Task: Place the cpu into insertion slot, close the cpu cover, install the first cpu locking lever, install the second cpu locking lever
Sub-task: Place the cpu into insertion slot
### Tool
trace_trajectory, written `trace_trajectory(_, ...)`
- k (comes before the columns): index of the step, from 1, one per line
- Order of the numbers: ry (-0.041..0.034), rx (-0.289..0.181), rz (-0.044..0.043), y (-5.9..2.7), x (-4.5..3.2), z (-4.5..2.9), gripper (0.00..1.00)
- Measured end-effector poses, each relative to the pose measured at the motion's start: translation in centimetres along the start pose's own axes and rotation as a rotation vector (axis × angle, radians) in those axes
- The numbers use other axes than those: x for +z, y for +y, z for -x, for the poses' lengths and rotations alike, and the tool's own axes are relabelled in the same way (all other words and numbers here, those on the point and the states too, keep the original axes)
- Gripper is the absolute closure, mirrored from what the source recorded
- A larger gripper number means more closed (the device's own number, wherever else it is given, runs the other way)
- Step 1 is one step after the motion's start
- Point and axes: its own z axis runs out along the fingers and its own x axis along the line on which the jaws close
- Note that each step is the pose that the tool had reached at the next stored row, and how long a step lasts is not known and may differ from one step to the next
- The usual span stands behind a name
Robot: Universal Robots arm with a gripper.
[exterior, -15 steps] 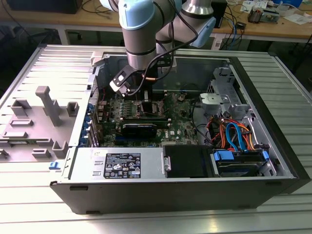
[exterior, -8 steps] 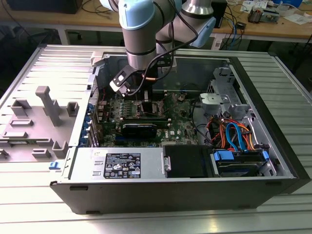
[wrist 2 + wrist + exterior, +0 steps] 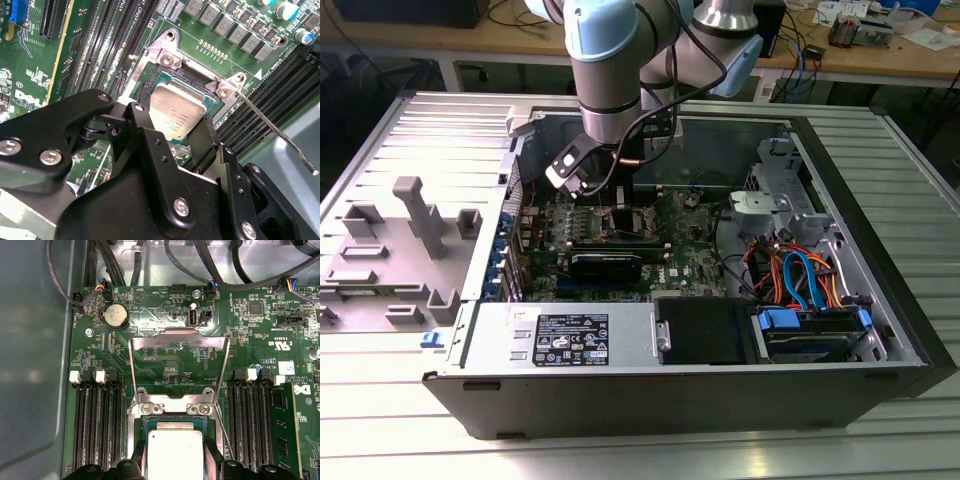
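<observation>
End effector [image 3: 176, 131] pinches cpu [image 3: 176, 111] by two opposite edges, low in insertion slot [image 3: 186, 76]; fully seated or not, cannot tell. cpu cover [image 3: 178, 333] stands swung open. Judgement: keep chip level, corners squared, no pressing.

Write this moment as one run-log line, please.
gripper: shut on cpu | cpu: at insertion slot | cpu cover: open | locking lever: raised, not latched

Silver arm [image 3: 610, 95] with pale blue joint caps [image 3: 602, 30] and a black, screw-studded tool [image 3: 170, 122].
</observation>
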Motion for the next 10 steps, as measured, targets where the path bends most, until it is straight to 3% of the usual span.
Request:
trace_trajectory(2,0.0,0.0,0.0001,0.0,0.0,0.0,0.39)
trace_trajectory(10,-0.0008,0.007,0.0,0.32,0.05,-0.01,0.39)
